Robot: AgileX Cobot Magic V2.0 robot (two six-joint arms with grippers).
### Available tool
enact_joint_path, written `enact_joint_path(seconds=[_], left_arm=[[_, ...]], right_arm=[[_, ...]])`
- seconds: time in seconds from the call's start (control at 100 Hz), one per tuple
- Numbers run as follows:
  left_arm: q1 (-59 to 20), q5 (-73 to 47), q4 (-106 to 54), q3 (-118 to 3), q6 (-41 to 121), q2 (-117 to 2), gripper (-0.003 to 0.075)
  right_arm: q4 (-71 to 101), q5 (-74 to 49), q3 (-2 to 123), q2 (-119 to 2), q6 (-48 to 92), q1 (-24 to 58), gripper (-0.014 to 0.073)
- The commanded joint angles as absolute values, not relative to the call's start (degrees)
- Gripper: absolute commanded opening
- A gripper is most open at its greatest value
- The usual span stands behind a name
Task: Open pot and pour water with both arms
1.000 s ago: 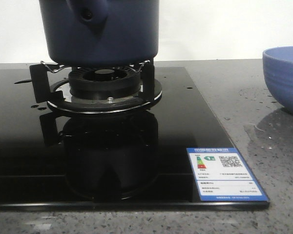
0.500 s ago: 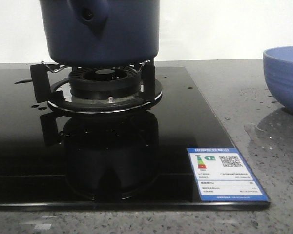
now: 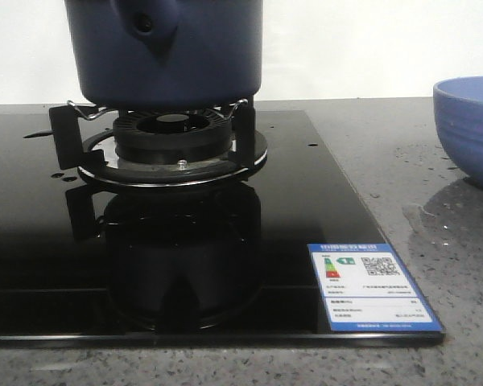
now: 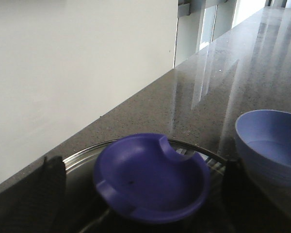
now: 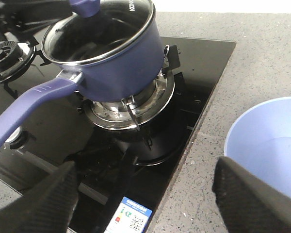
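The dark navy pot (image 3: 169, 56) stands on the burner's pan support (image 3: 173, 153); its handle stub with a hole faces the front camera. In the right wrist view the pot (image 5: 123, 65) carries a glass lid (image 5: 99, 31) and its long blue handle (image 5: 29, 104) points to the stove's front. My left gripper (image 4: 143, 194) is open, its fingers on either side of the lid's blue knob (image 4: 150, 177), apart from it. My right gripper (image 5: 145, 204) is open and empty above the stove's front right corner. Neither gripper shows in the front view.
A periwinkle bowl (image 3: 471, 129) with water in it stands on the grey counter right of the black glass stove (image 3: 306, 201); it also shows in both wrist views (image 4: 271, 145) (image 5: 266, 145). A blue label (image 3: 374, 285) sits at the stove's front right corner. A second burner (image 5: 5, 51) lies beyond the pot.
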State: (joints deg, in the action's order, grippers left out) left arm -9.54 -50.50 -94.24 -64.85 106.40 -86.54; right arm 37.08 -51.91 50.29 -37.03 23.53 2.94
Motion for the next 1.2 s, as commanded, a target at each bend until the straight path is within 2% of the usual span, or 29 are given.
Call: enact_joint_path(seconds=[0.0, 0.15, 0.29, 0.72, 0.95, 1.19], left_arm=[[-9.32, -52.47, -98.96, -66.92, 106.68, -85.58, 0.058], [-10.03, -54.14, -100.23, -66.92, 106.68, -86.66, 0.0577], [-11.75, -53.8, -100.23, -66.92, 106.68, -87.48, 0.0536], [-12.69, -51.89, -100.8, -66.92, 106.68, -87.53, 0.0255], [-12.16, -53.09, -105.78, -67.02, 106.68, -85.9, 0.0246], [-7.93, -52.39, -104.77, -67.14, 103.75, -78.25, 0.0247]], right_arm=[[38.55, -49.15, 52.21, -37.58, 24.34, 3.16, 0.0524], [38.55, -49.15, 52.21, -37.58, 24.34, 3.16, 0.0524], [38.55, -48.93, 52.21, -37.58, 24.34, 3.16, 0.0524], [38.55, -49.9, 52.21, -37.58, 24.34, 3.16, 0.0524], [38.55, -49.99, 52.21, -37.58, 24.34, 3.16, 0.0524], [38.55, -49.99, 52.21, -37.58, 24.34, 3.16, 0.0524]])
